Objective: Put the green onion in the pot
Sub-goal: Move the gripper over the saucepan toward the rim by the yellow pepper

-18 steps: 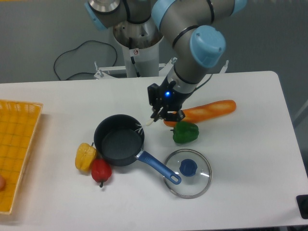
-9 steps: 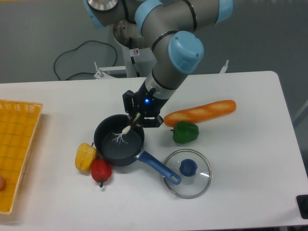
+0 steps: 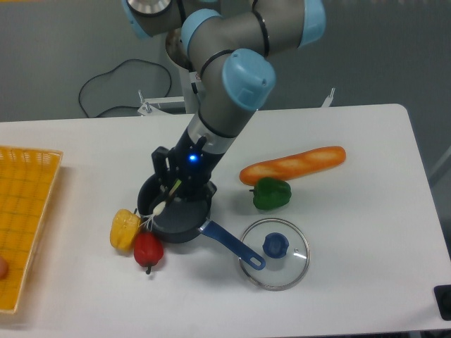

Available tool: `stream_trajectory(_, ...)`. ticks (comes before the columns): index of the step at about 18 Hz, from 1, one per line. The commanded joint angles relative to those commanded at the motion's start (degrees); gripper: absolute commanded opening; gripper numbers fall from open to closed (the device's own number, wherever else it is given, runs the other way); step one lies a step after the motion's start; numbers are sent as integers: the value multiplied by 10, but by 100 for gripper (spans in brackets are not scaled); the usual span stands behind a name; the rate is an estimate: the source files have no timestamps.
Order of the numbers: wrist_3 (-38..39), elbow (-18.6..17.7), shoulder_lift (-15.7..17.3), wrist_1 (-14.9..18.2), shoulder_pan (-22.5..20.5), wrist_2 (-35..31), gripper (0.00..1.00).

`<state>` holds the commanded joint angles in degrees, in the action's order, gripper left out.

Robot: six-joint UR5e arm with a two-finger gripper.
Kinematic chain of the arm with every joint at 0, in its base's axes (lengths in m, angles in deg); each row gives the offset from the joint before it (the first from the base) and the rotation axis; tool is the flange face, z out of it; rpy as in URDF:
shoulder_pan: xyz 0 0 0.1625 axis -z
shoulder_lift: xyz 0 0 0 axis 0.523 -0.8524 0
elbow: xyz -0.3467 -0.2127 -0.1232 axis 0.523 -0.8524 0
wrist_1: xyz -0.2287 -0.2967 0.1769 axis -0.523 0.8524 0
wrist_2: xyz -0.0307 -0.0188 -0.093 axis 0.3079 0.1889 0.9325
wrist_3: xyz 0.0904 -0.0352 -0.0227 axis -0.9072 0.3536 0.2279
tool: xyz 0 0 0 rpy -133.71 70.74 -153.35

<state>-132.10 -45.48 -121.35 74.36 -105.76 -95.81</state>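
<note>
- Nearest to us: glass lid (image 3: 275,252) with blue knob lies flat, just beside the pot's blue handle tip. Clear of the work.
- Red pepper (image 3: 148,248) and yellow pepper (image 3: 125,229) sit against the pot's (image 3: 189,224) left wall. We read them as the main hazard: the onion's root end hangs right above them.
- Green onion (image 3: 161,207): white bulb and wispy roots poke out low-left, over the pot's left rim. The stalk runs up into the gripper (image 3: 174,184); leaves are hidden behind it.
- Fingers are clamped on the onion stalk just above the bulb, over the pot mouth.
- Handling, our guess: light, thin, floppy, easily bruised. A grip near the firmer bulb end makes sense; the leaves likely trail and may drape over the rim on release.
- Pot is small, so we expect the onion to rest across the rim rather than lie flat inside.
- Green bell pepper (image 3: 271,194) and baguette (image 3: 292,164) sit right of the pot, apart from it.
- Yellow basket (image 3: 25,211) at far left edge, well apart.
</note>
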Motion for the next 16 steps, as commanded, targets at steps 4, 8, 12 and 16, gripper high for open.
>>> stream_trajectory(4, 32, 7, 1, 0, 6, 0, 4)
stream_trajectory(8, 69, 16, -1, -10, 13, 0, 4)
stream_trajectory(12, 72, 18, -5, -28, 18, 4, 3)
stream_trajectory(16, 108, 47, -38, -75, 23, 7, 4)
